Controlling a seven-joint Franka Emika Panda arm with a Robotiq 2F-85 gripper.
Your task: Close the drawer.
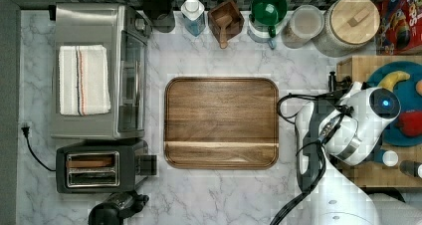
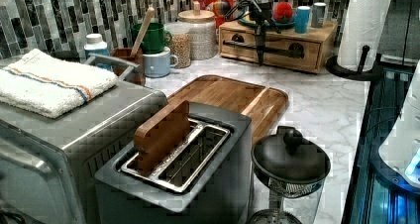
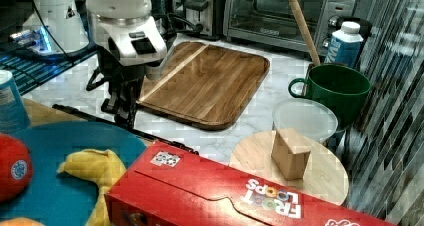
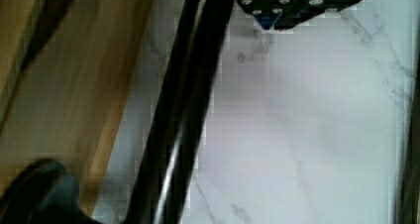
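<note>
One light-wood drawer [image 2: 282, 59] is sitting in the small wooden cabinet [image 2: 324, 40] at the back of the marble counter [image 1: 224, 195], toward the left view's right. From this angle its front is seeming to lie flush with the cabinet or very nearly so, though that is hard to judge. Its long black bar handle [image 2: 287, 51] is stretching across the front, and in the wrist view the same bar [image 4: 183, 110] is running slantwise between the drawer's wood [image 4: 64, 110] and the pale marble. The gripper [image 2: 261, 55] is hanging straight down in front of the handle near its middle, touching it or just beside it; in the right view it [image 3: 125, 118] is standing right at the bar [image 3: 165, 141]. Whether it is clasping the bar or released cannot be told. A blue plate [image 3: 60, 196] holding fruit is resting on the cabinet's top, with a red cereal box [image 3: 200, 191] standing just beside it. A dark walnut board [image 1: 221, 120] is lying in the middle of the counter, well apart from the drawer. Across the board from the cabinet, a toaster oven [image 1: 99, 70] and a toaster [image 1: 94, 168] are standing along the top view's left.
</note>
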